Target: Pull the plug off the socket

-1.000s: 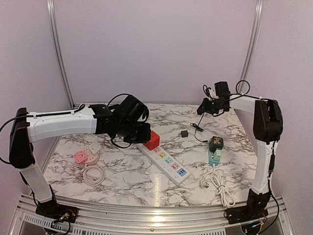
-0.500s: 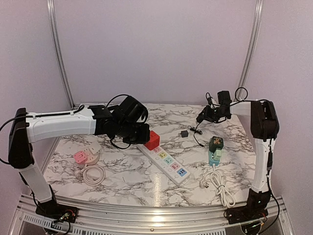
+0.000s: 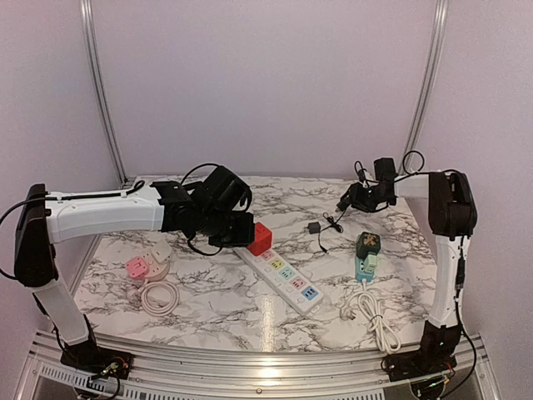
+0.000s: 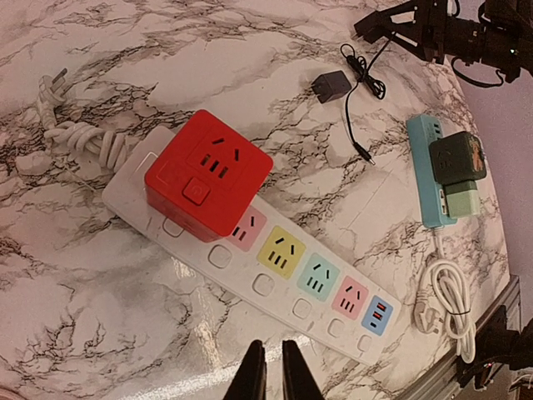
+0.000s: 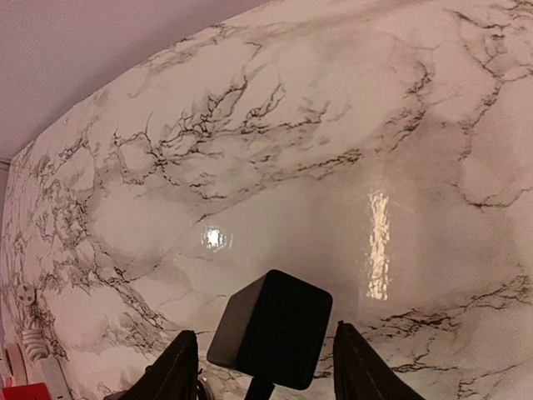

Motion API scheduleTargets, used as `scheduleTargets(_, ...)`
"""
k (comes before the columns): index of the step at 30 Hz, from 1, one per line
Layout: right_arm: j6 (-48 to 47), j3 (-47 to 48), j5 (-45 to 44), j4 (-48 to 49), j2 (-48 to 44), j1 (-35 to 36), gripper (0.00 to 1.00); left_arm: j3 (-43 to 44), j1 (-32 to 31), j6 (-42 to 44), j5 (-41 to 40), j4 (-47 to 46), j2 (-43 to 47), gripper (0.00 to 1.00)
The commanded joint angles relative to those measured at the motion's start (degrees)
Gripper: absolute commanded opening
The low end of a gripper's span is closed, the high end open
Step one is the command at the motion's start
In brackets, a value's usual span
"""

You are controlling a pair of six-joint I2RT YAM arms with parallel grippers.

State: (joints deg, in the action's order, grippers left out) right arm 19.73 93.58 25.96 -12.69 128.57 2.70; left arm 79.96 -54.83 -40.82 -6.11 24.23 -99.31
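The black adapter plug lay loose on the far-right desk between the spread right fingers, so release seemed in hand, a retreat without nudging it next; the left fingers, pressed together, hung near the red cube socket.

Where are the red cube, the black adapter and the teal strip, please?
red cube (image 4: 208,171), left wrist view, top face
black adapter (image 4: 331,85), left wrist view, body
teal strip (image 4: 422,137), left wrist view, bare end

Pink round socket beside coiled white cable; teal strip bearing, seemingly, a dark-green charger.
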Motion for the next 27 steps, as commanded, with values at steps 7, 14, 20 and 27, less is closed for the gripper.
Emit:
scheduleTargets(7,-1.8,-4.36,-8.95,-3.84,-8.32,-0.27,0.61,-0.99,-0.02,-0.05,0.04,-1.09,0.94,0.1)
scheduleTargets(14,-3.02,-9.07,-14.14,-5.13,-16.53,1.61,0.7,-1.52,0.07,0.01,0.23,-1.87,0.79,0.11)
scheduleTargets(20,-3.9,-14.9,-19.54,-5.56,-24.53,7.33,0.72,-2.99,1.07,-0.25,0.39,-3.28,1.52,0.12)
scheduleTargets(27,-4.48,-22.59,-20.27,-4.45,-32.77,13.46,0.74,-4.7,3.62,0.51,0.94,-3.68,2.69,0.13)
